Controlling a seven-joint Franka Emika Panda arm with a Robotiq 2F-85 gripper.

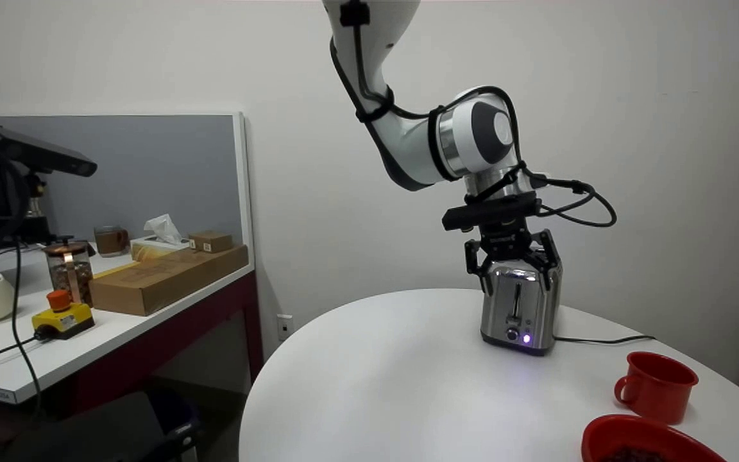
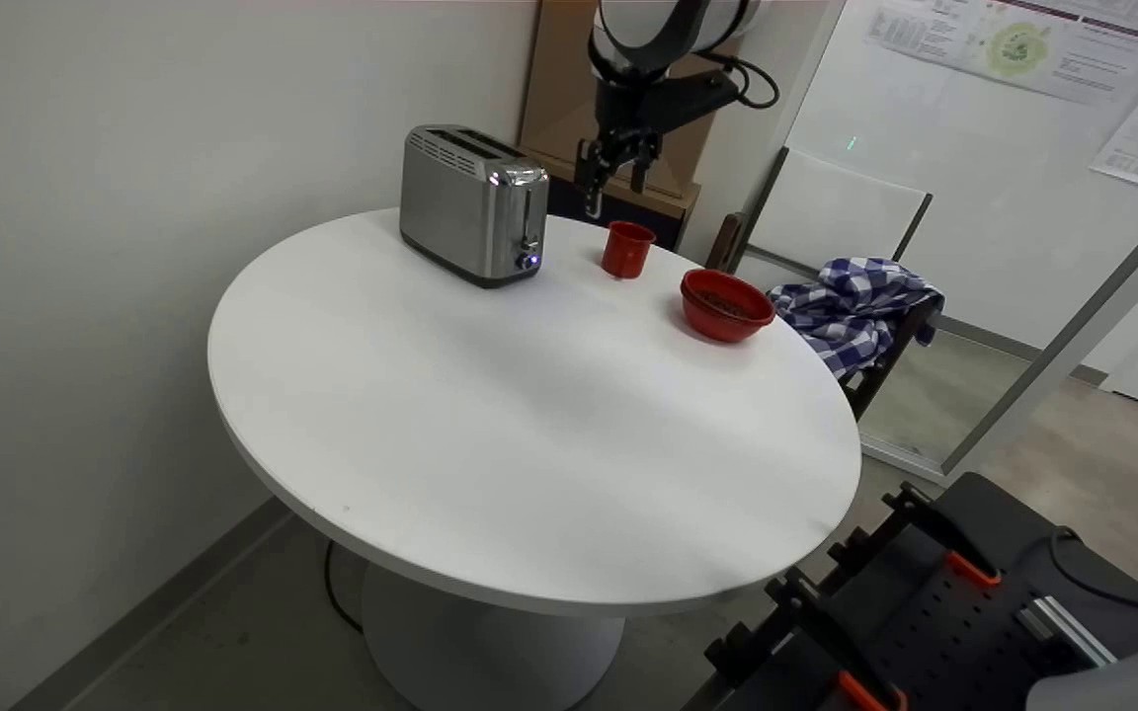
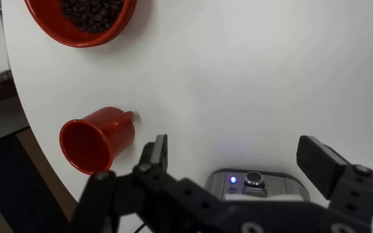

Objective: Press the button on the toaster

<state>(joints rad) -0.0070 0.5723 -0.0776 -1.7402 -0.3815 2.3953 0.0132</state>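
"How is our gripper (image 3: 233,144)?"

"Empty, its fingers (image 3: 319,165) spread wide. We'd do best to bring them together first, so that one narrow tip does the pushing."

"And what do we press?"

"In the wrist view we see a glowing button (image 3: 233,180) just beside a dark button (image 3: 232,189), both next to the knob (image 3: 254,177). The task doesn't say which; our guess is the lit one. Let's keep off the knob."

"Where's the toaster (image 2: 475,207)?"

"Upright near the edge of the worktop (image 2: 529,425) by the wall (image 2: 105,296), its button end facing in from that edge. In an exterior view a gap shows between it and our fingers, so we should come down to button height in front of that end, then push level and briefly. Too hard, and it might slide toward the wall."

"Anything farther off?"

"The red cup (image 2: 625,255), then the red bowl (image 2: 712,328), both near the edge where it curves away from the wall. We should make our approach over the worktop's middle, clear of the cup."
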